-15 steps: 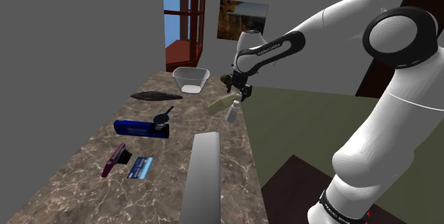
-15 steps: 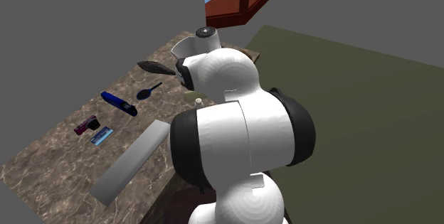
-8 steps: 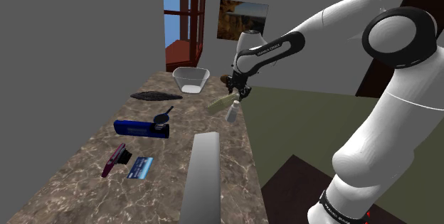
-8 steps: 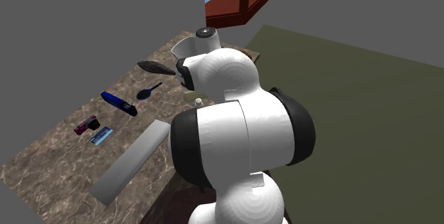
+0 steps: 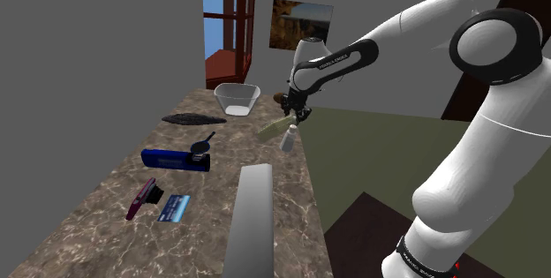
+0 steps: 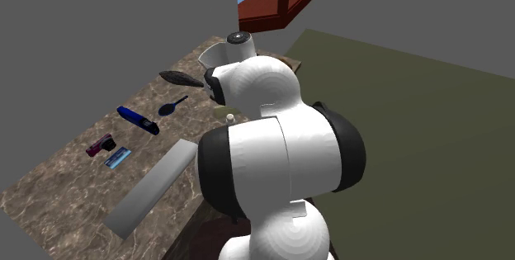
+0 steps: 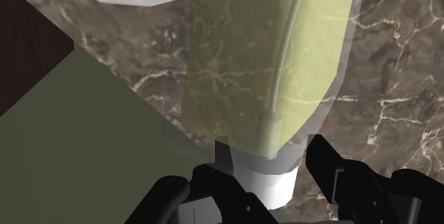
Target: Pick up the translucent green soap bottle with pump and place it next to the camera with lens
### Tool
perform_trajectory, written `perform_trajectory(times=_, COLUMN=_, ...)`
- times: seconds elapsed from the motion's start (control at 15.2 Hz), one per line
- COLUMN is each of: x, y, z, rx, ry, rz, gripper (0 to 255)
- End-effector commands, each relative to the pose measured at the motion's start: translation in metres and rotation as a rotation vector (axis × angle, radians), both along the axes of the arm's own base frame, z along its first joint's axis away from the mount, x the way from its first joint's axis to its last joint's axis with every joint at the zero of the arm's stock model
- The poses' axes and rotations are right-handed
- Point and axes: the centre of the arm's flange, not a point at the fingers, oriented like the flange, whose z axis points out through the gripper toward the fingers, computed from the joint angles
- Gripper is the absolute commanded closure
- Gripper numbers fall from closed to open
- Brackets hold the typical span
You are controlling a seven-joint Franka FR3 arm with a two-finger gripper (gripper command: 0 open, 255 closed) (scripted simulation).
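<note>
Green soap bottle (image 5: 275, 127) at marble counter (image 5: 106, 232) edge.

Translucent green bottle (image 7: 263, 59), veined marble counter (image 7: 398, 80).

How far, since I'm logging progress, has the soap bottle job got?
Done: the gripper is at the green soap bottle on the veined brown counter. In hand: closed fingers clasp its white pump neck. Left: lift it higher, place it.
</note>
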Motion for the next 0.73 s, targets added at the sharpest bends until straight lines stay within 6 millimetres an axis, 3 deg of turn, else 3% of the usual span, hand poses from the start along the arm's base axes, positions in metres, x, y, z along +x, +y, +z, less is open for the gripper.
perform_trajectory(times=0.0, x=0.0, y=0.0, z=0.0, rx=0.0, ry=0.001, rz=0.0, gripper=255)
perform_trajectory(times=0.66, x=0.0, y=0.0, z=0.053, rx=0.0, ry=0.001, rz=0.0, gripper=255)
